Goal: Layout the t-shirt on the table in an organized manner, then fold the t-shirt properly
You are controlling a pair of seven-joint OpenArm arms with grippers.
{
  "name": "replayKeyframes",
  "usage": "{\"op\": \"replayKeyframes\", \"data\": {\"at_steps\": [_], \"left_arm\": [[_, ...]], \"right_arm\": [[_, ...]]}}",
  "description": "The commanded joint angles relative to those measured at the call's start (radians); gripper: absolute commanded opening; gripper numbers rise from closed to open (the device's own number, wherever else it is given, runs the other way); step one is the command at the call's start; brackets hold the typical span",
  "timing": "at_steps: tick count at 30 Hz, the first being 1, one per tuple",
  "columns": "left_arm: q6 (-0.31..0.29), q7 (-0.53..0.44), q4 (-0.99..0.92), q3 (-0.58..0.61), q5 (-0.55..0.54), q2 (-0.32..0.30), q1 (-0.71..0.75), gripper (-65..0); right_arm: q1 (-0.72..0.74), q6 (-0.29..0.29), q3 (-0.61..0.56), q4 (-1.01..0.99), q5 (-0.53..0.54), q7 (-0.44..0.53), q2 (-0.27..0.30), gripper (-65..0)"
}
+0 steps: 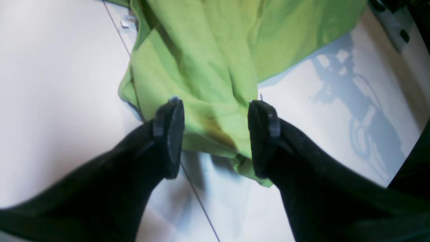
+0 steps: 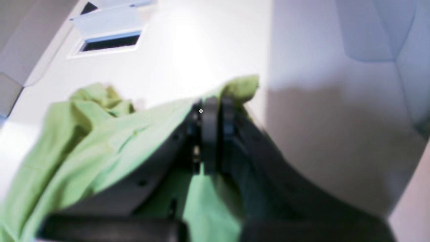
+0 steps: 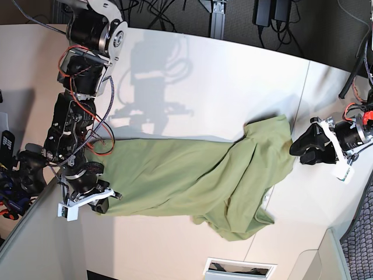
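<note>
The t-shirt (image 3: 192, 175) lies long across the white surface (image 3: 192, 76) between both arms, the right fingers (image 2: 215, 111) pinched shut on one end of it, the left fingers (image 1: 215, 134) partly open around the other end, holding nothing.

T-shirt (image 3: 192, 175) lies on worktop (image 3: 233, 87), spanning lower left to centre right of base view. Right gripper (image 3: 100, 205) at its lower-left edge; left gripper (image 3: 300, 149) just right of it.
</note>
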Motion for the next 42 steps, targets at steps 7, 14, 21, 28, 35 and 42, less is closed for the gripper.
{"op": "replayKeyframes", "data": {"at_steps": [7, 14, 21, 28, 35, 42], "left_arm": [[-0.014, -0.024, 0.013, -0.006, -0.013, -0.017, -0.016, -31.2], [-0.014, -0.025, 0.013, -0.006, -0.014, -0.016, -0.016, -31.2], [-0.014, -0.024, 0.013, -0.006, -0.013, -0.016, -0.016, -31.2], [-0.014, -0.024, 0.013, -0.006, -0.014, -0.016, -0.016, -31.2], [-0.014, -0.024, 0.013, -0.006, -0.014, -0.017, -0.016, -31.2], [-0.014, -0.024, 0.013, -0.006, -0.014, -0.017, -0.014, -31.2]], "right_arm": [[-0.016, 0.007, 0.0, 0.077, 0.055, 0.012, 0.007, -65.0], [-0.035, 0.007, 0.0, 0.077, 0.058, 0.022, 0.007, -65.0], [-0.035, 0.007, 0.0, 0.076, 0.057, 0.023, 0.007, -60.2], [-0.035, 0.007, 0.0, 0.075, 0.053, 0.023, 0.002, -47.1], [-0.035, 0.006, 0.0, 0.038, -0.022, 0.059, 0.0, -46.5], [-0.026, -0.006, 0.0, -0.126, -0.151, 0.264, 0.002, -39.3]]}}
